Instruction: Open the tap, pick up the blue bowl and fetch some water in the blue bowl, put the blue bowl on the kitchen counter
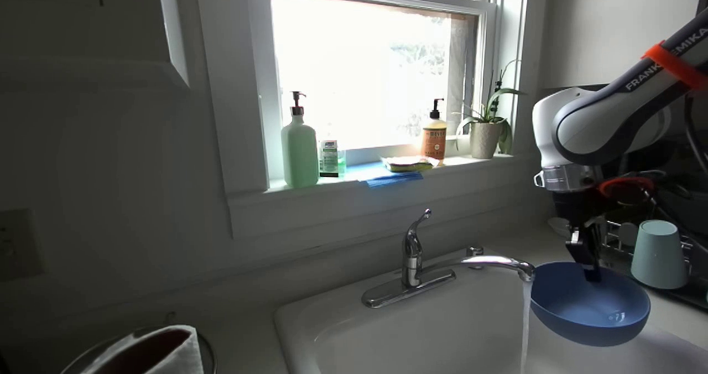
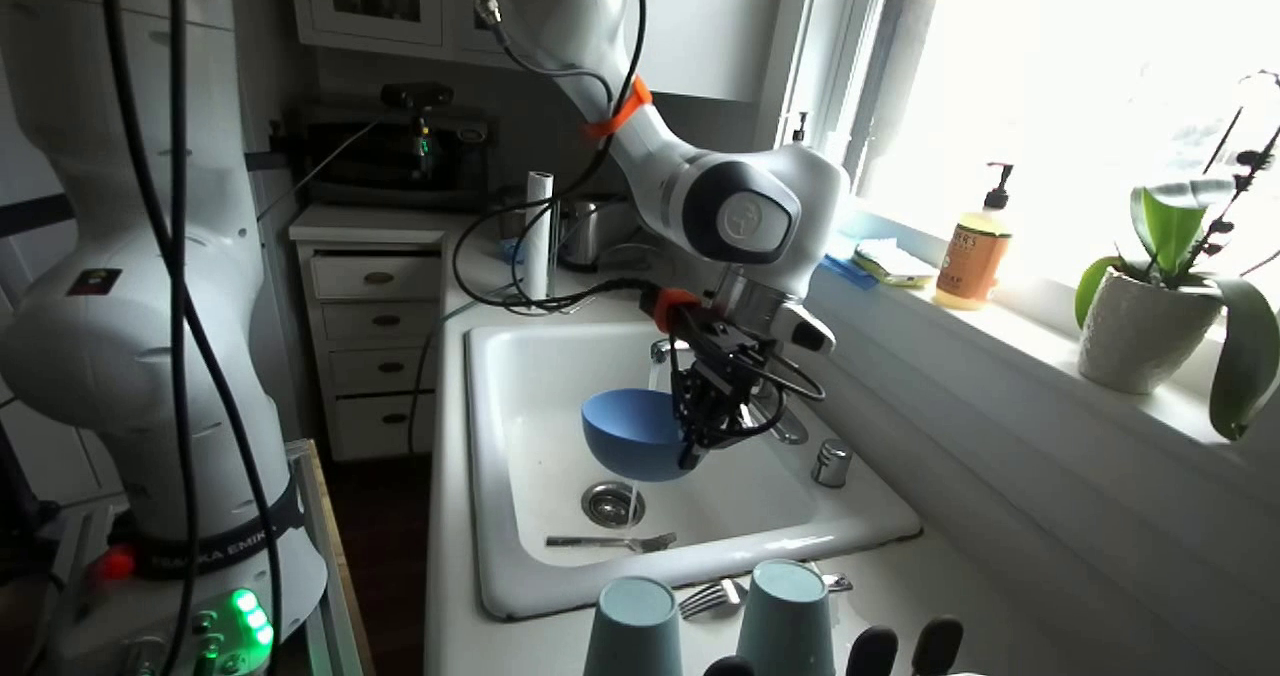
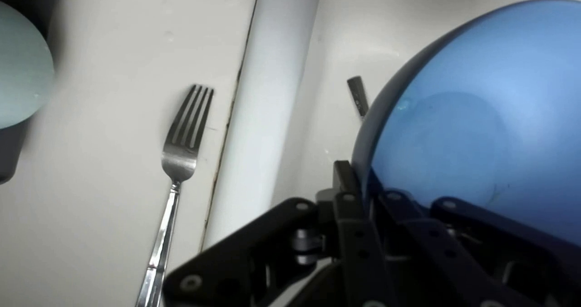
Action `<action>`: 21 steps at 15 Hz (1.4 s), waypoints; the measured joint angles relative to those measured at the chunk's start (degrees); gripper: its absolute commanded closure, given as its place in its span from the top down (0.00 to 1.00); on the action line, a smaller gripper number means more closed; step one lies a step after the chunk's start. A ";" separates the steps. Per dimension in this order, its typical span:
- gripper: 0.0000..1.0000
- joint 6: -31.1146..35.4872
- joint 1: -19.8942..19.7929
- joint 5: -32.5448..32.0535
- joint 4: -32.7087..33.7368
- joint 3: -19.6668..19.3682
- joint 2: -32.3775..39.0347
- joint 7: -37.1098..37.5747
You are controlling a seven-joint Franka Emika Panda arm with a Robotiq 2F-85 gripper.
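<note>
The tap (image 1: pixel 412 263) has its lever up, and water runs from the spout (image 2: pixel 664 350). The blue bowl (image 1: pixel 592 307) hangs tilted over the sink (image 2: pixel 487 516); it also shows in an exterior view (image 2: pixel 630 441) and the wrist view (image 3: pixel 454 148). My gripper (image 1: pixel 592 271) is shut on the bowl's rim, one finger inside and one outside (image 3: pixel 363 180). The water stream (image 1: pixel 525 324) falls just beside the bowl and reaches the sink floor. I cannot tell whether the bowl holds water. The pale kitchen counter (image 2: pixel 452 556) borders the sink.
A fork (image 2: pixel 605 543) lies in the sink near the drain (image 2: pixel 610 504). Another fork (image 3: pixel 181 157) lies on the counter beside the sink rim. Pale green upturned cups (image 2: pixel 636 621) stand by the near sink edge. Bottles (image 1: pixel 300 152) and a plant (image 1: pixel 484 136) line the window sill.
</note>
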 measured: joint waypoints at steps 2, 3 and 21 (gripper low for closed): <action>0.01 0.73 0.05 1.32 0.64 0.51 0.71 0.01; 0.01 1.13 0.05 2.07 0.91 0.66 0.99 0.01; 0.01 1.81 -1.96 -0.09 7.64 -1.81 2.86 -1.92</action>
